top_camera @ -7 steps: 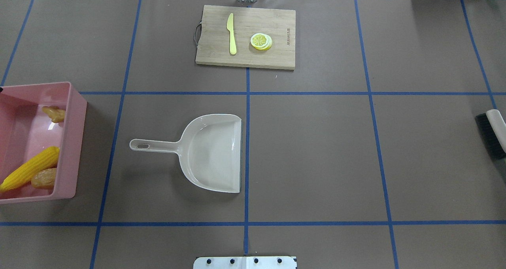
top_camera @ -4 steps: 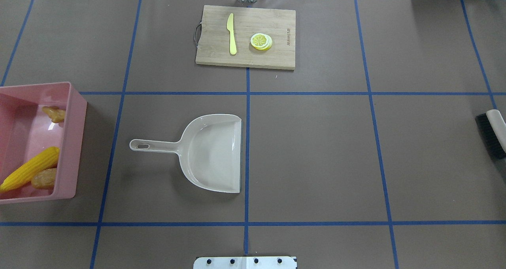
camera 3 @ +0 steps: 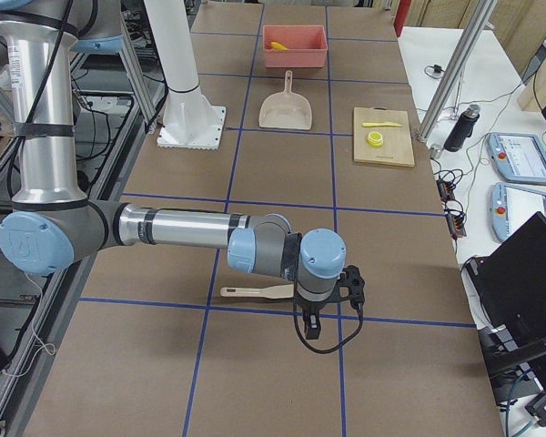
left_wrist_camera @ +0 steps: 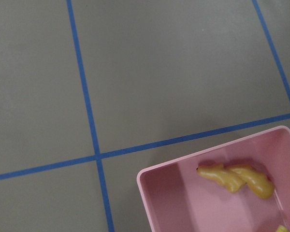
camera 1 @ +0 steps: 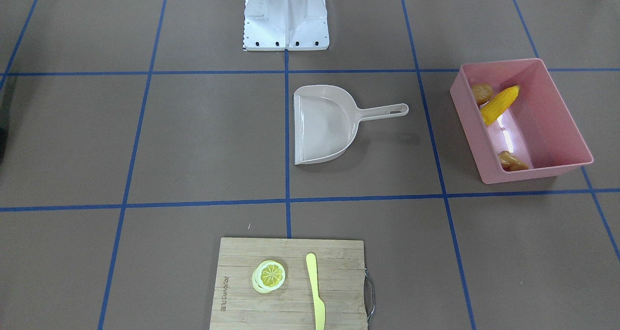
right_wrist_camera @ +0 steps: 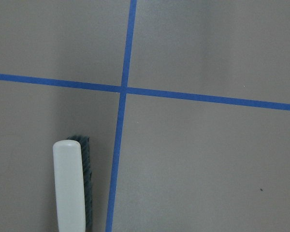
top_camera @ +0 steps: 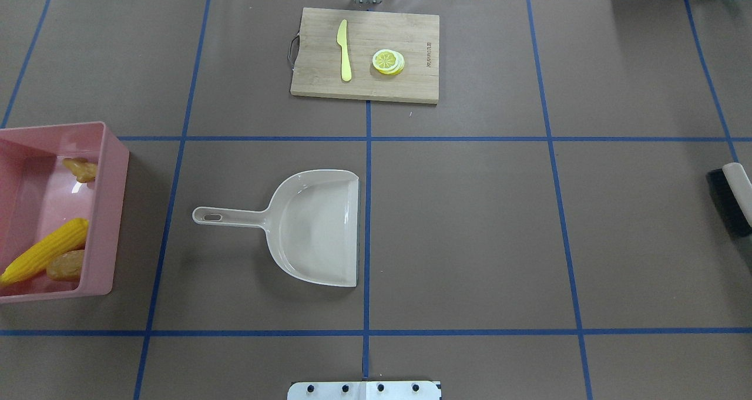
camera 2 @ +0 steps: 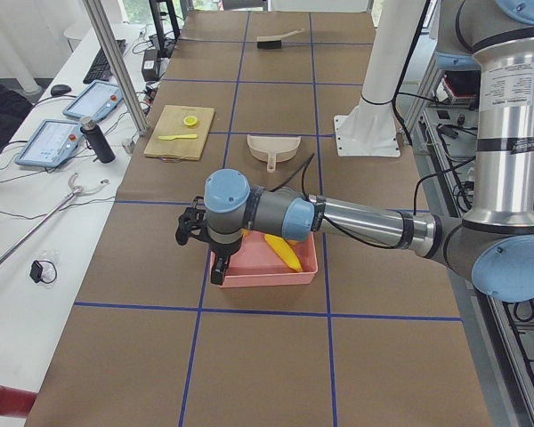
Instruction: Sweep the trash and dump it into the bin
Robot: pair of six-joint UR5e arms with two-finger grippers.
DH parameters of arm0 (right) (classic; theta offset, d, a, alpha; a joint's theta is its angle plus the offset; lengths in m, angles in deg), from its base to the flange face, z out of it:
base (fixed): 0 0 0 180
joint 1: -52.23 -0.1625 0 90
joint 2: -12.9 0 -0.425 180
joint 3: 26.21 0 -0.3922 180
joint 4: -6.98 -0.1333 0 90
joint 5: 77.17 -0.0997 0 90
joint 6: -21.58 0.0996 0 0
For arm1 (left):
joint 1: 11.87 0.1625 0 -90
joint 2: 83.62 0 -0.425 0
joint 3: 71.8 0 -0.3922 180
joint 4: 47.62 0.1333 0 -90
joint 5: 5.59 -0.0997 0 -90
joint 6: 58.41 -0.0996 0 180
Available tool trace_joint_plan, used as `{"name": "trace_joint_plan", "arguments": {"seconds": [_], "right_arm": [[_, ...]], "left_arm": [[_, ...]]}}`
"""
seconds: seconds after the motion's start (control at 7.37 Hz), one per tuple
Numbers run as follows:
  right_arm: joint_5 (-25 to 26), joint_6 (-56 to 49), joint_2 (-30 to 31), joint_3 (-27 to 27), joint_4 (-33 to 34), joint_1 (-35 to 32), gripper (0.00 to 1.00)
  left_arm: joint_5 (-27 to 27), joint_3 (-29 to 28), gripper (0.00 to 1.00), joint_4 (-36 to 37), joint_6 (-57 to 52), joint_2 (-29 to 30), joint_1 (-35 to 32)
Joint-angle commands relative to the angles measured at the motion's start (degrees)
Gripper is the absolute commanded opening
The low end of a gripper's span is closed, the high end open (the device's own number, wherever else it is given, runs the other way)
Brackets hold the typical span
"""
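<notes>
**Trash binned; arms standing off**

Corn (top_camera: 46, 250), potato (top_camera: 66, 265) and ginger (top_camera: 80, 169) all lie inside the bin (top_camera: 114, 212). The dustpan (top_camera: 317, 229) beside the bin is empty, and the brush (top_camera: 731, 203) lies at the table's end farthest from the bin. The task reads as done. The left gripper (camera 2: 219, 269) hangs above the bin's ginger-end corner, with the trash below it. Its opening cannot be told, nor that of the right gripper (camera 3: 311, 326), far from the bin. Any retreat should rise first, clear of the bin's rim.
</notes>
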Motion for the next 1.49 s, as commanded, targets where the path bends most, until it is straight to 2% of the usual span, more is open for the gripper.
{"name": "trace_joint_plan", "arguments": {"seconds": [0.0,0.14,0.27,0.41,0.54,0.95,1.09,1.36], "right_arm": [[1.18,0.23,-0.34,0.12,0.77,0.04,1.00],[1.80,0.32,-0.51,0.12,0.68,0.04,1.00],[1.72,0.32,-0.51,0.12,0.68,0.04,1.00],[1.63,0.32,-0.34,0.12,0.77,0.04,1.00],[1.81,0.32,-0.16,0.04,0.77,0.04,1.00],[2.16,0.23,0.28,0.04,0.77,0.04,1.00],[2.33,0.23,0.36,-0.31,0.77,0.04,1.00],[2.33,0.23,0.36,-0.66,0.77,0.04,1.00]], "left_arm": [[-0.56,-7.12,0.98,1.28,-14.76,-3.68,-10.84],[-2.30,-9.78,0.98,1.37,-19.10,-5.69,-13.67],[-5.02,-9.20,0.98,1.72,-18.88,-8.15,-13.70],[-5.39,-8.76,0.98,1.72,-17.23,-8.26,-13.53],[-5.14,-7.80,0.98,1.20,-9.29,-7.82,-13.27],[-5.04,-1.39,0.98,1.11,0.50,-7.99,-3.55],[-5.04,-1.02,0.98,0.93,0.72,-8.08,-0.55],[-5.04,-0.14,0.98,0.84,0.89,-8.08,1.24]]}}
